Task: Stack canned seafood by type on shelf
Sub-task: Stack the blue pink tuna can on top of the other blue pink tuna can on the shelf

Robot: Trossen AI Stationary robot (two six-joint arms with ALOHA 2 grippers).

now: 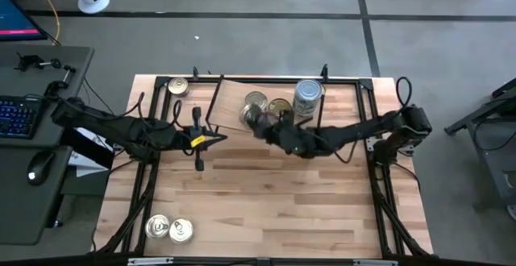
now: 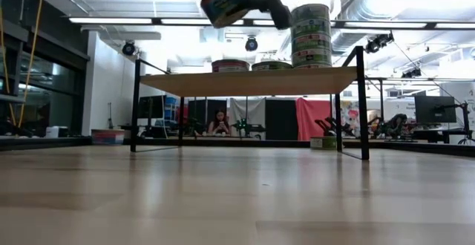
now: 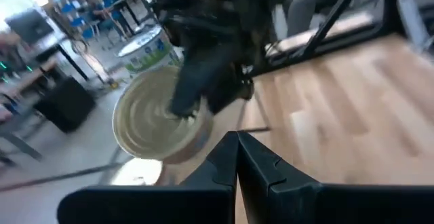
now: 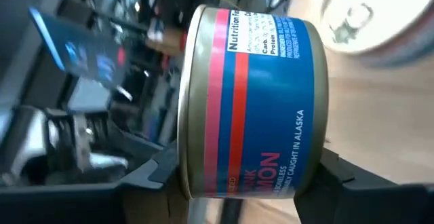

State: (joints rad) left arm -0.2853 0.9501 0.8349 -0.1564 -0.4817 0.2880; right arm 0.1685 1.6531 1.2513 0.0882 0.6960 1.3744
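now blue salmon tin (image 4: 254,105) between right claw (image 4: 241,183) fingers, above shelf (image 2: 252,82)

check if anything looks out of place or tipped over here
Nothing spilled or damaged. The only tilted thing is the can held by the right gripper above the shelf; the stack stands upright.

The left gripper (image 3: 237,157) shows with its two dark fingers (image 3: 261,166) pressed together, nothing between them. Beyond them the right gripper (image 3: 203,81), a dark blurred mass, holds a tin (image 3: 152,119) tilted so its pale round ringed face shows. Just behind that tin stands a stack of tins (image 3: 146,51) with white and green labels. The wooden table (image 3: 339,108) runs past to a black frame (image 3: 352,13) at its edge.
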